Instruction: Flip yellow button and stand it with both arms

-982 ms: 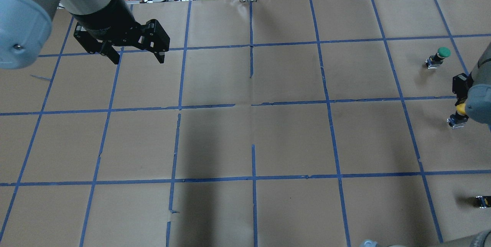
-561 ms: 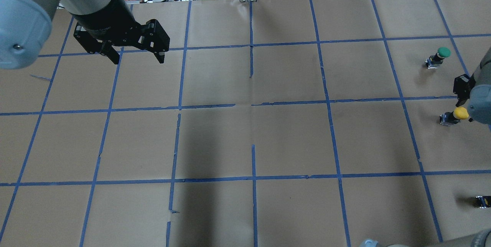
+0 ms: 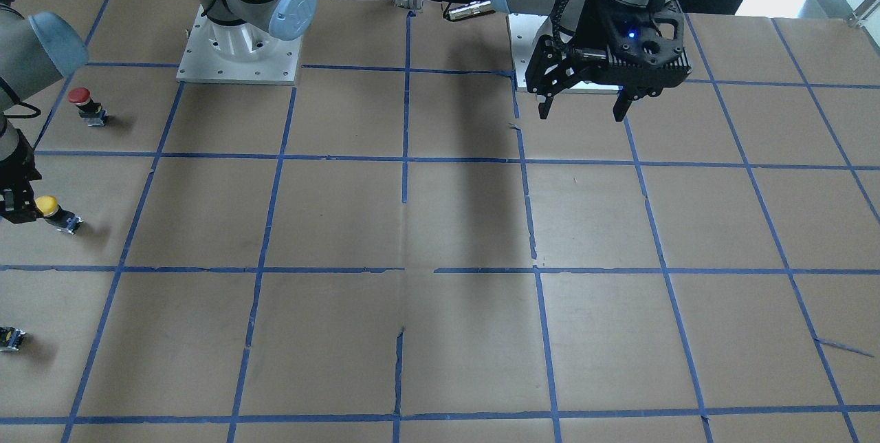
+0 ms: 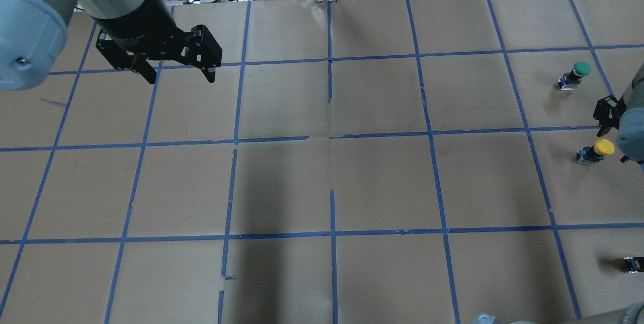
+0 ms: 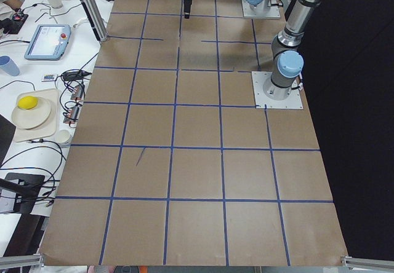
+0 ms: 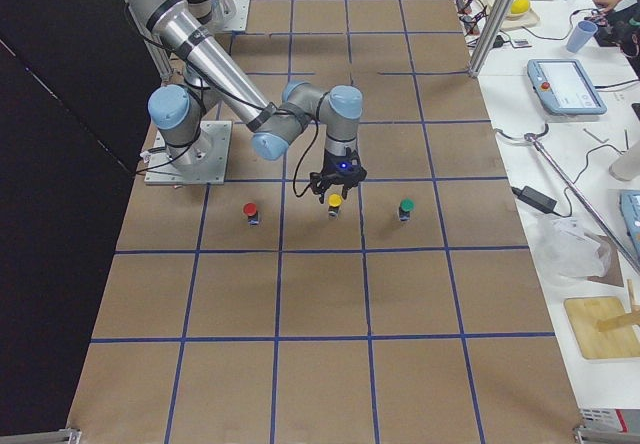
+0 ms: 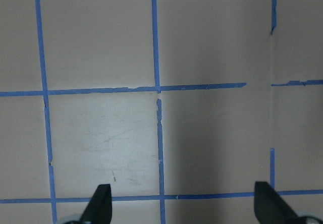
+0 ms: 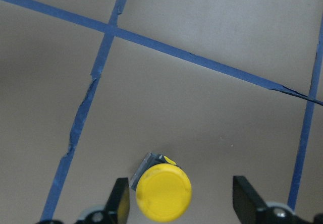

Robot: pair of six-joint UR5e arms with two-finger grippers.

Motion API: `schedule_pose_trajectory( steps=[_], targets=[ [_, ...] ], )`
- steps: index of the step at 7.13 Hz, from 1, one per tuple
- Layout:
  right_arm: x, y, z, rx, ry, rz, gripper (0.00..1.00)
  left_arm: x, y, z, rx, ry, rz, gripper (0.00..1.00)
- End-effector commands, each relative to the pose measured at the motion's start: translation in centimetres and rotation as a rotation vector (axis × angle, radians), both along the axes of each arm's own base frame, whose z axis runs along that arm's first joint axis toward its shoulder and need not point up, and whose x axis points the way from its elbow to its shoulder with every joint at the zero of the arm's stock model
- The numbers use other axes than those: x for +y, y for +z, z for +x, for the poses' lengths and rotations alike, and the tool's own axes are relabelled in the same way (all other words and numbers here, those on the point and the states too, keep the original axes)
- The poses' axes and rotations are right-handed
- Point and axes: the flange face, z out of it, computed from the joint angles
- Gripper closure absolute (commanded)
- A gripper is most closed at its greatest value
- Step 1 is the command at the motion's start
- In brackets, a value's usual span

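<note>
Going left to right on the overhead: the left gripper (image 4: 181,78) hangs over the far left of the counter (image 4: 382,183), fingers wide apart, nothing in it and well apart from everything. It's black, blocky, all angular linkages.

The middle is just brown paper (image 4: 282,107), matte and a bit creased, with a grid of blue tape (image 4: 332,233) that's torn and lifting in spots.

Over on the right is the green button (image 4: 576,73), standing cap up. Just near it is the yellow button (image 4: 598,149), in the next square toward the robot. It looks to be standing on its base too, cap on top: smooth round yellow plastic cap over a small black-and-grey body with a bit of metal at the foot.

The right gripper (image 8: 182,201) sits right over it. The wrist view shows its fingers spread, one on each side of the cap, with gaps, so it isn't clamped on anything.

My read is that the flip-and-stand part is basically done. What's left is clearing the right arm without bumping the button, since it's small, top-heavy and probably tips easily. Can't tell how square its base sits.
</note>
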Motion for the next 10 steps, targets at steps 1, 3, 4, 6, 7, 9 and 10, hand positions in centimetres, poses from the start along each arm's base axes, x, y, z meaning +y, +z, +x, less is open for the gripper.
schedule_pose_trajectory(
  steps=[1, 3, 4, 6, 7, 9, 10],
  targets=[
    [-1.0, 3.8, -0.6, -0.009, 0.100, 0.038, 0.08, 0.0, 0.1, 0.1, 0.001, 0.003, 0.000, 0.00],
    [-3.0, 9.0, -1.1, -0.033, 0.178, 0.061, 0.01, -0.1, 0.1, 0.1, 0.001, 0.003, -0.002, 0.01],
    [-3.6, 10.3, 0.4, -0.103, 0.256, 0.128, 0.01, -0.1, 0.1, 0.2, 0.001, 0.005, -0.002, 0.00],
    [-6.2, 14.0, 7.1, -0.185, 0.445, 0.196, 0.00, -0.1, 0.1, 0.2, 0.001, 0.005, -0.002, 0.00],
    [-6.2, 14.1, 11.8, -0.219, 0.523, 0.264, 0.00, -0.1, 0.1, 0.3, 0.001, 0.006, -0.002, 0.00],
    [-4.4, 17.8, 20.7, -0.195, 0.705, 0.237, 0.00, -0.1, 0.1, 0.3, 0.013, 0.008, -0.001, 0.00],
    [-2.5, 20.0, 26.2, -0.308, 0.858, 0.166, 0.00, -0.2, 0.1, 0.3, 0.031, 0.012, 0.001, 0.01]
  ],
)
